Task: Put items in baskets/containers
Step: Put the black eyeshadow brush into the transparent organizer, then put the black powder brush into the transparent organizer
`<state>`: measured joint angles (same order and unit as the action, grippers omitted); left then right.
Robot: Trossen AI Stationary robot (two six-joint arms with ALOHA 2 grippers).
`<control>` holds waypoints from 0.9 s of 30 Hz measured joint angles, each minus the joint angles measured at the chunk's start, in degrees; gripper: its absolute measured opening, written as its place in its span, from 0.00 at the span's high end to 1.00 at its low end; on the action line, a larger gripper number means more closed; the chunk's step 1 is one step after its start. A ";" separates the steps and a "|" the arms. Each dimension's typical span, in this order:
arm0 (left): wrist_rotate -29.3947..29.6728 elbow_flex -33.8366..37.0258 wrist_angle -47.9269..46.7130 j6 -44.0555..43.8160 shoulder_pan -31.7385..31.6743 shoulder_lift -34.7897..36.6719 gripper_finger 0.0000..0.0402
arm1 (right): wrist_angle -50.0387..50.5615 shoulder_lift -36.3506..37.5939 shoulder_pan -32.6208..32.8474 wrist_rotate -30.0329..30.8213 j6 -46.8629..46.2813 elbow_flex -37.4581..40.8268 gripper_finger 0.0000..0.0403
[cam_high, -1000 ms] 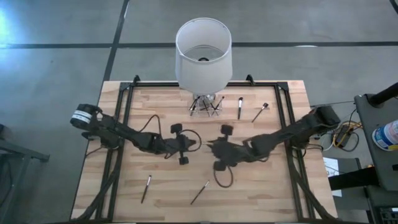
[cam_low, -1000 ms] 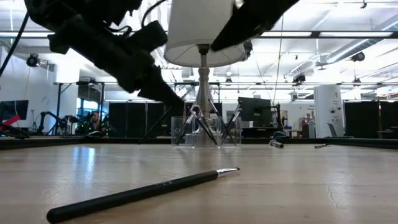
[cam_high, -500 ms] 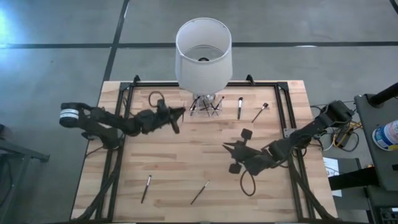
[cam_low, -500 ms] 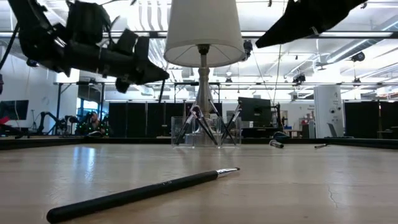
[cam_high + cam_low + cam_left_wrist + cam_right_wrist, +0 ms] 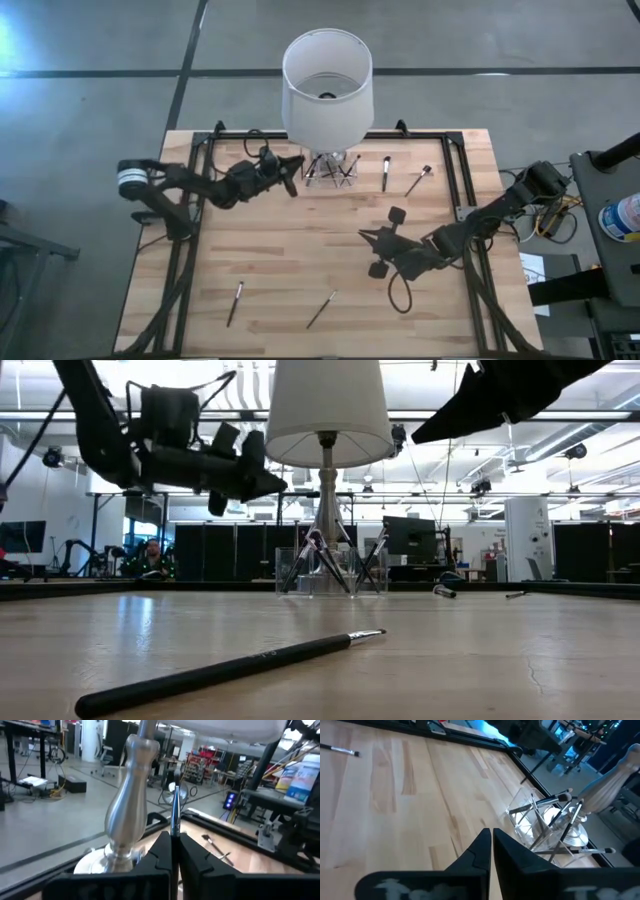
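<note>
My left gripper point(image 5: 294, 172) point(image 5: 272, 485) point(image 5: 171, 836) hovers at the table's far side, just left of the clear holder point(image 5: 332, 170) point(image 5: 330, 570) under the white lamp. It is shut on one thin dark brush point(image 5: 175, 807). The holder point(image 5: 545, 827) has several brushes leaning inside it. My right gripper point(image 5: 363, 236) point(image 5: 490, 834) hangs above the table's right half, shut and empty. Loose brushes lie flat on the wood: two near the far edge point(image 5: 385, 172) point(image 5: 418, 180), two near the near edge point(image 5: 235, 302) point(image 5: 321, 308). My left gripper pinches the brush between its two fingers, by the dark handle point(image 5: 173, 829) just below the silvery ferrule. The ferrule and tip stick out beyond the fingertips. The brush is lifted clear of the table, close to the lamp's silvery stem point(image 5: 129, 795).
The white lampshade point(image 5: 327, 85) and its metal stem point(image 5: 326, 500) stand over the holder at the far edge. A black frame point(image 5: 455, 170) runs along the table's sides. A long brush point(image 5: 230, 670) lies in the low view's foreground. Bare wood spans the middle.
My left gripper has travelled from the table's middle toward the far edge, up to the holder beside the lamp, and stayed shut. My right gripper has drawn back from the middle toward the right, then kept still.
</note>
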<state>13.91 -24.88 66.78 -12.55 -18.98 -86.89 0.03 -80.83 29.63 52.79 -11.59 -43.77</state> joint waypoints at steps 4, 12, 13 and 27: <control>-1.49 -1.77 3.64 0.08 -1.41 -4.32 0.98 | -0.85 -0.01 0.00 -0.01 0.60 -0.02 0.97; -2.44 -5.36 4.89 2.88 -3.43 -10.45 0.98 | -1.69 -0.01 0.00 -0.08 1.28 -0.02 0.97; -2.44 -5.43 4.84 2.93 -3.72 -10.93 0.98 | -1.71 -0.01 0.00 -0.08 1.30 -0.02 0.97; 5.07 -6.75 -5.93 -0.67 -5.39 -11.97 0.82 | -2.12 -0.01 0.00 -0.14 1.41 -0.02 0.97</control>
<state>18.98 -31.63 60.86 -13.21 -24.37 -98.86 -2.09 -80.84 29.63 52.64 -10.17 -43.79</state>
